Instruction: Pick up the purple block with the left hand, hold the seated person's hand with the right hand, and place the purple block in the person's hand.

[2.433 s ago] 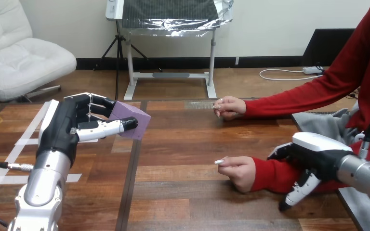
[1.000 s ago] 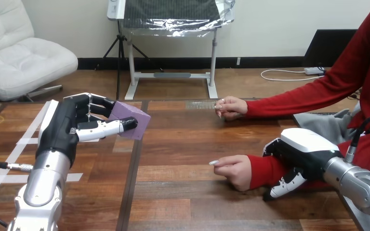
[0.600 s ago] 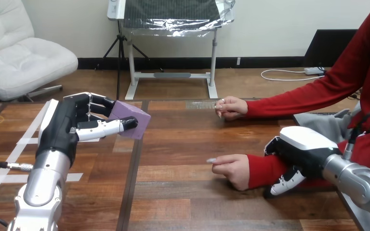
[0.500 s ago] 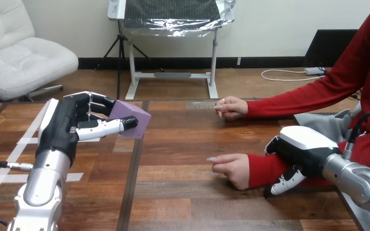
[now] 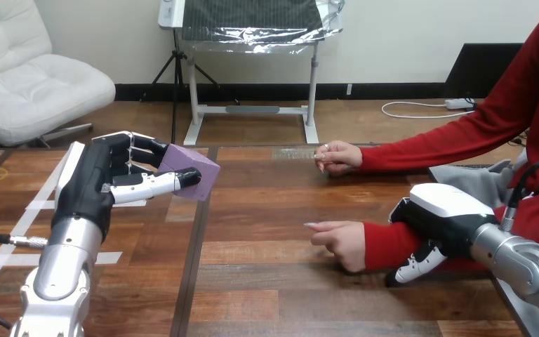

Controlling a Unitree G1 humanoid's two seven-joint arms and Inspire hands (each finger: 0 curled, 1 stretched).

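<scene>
While the left hand [image 5: 105, 186] is up above the table [image 5: 267, 281], its fingers and thumb are closed around the purple block [image 5: 195, 168], which sticks out past its fingertips, clear of the wood. To the right of this hand, well apart from it, the person's farther hand [image 5: 338, 157] and the person's nearer hand [image 5: 340, 242] rest on the table. The right hand [image 5: 446, 221] lies on the red sleeve [image 5: 386, 244], just behind the nearer hand's wrist; whether it grips the arm, I cannot tell.
</scene>
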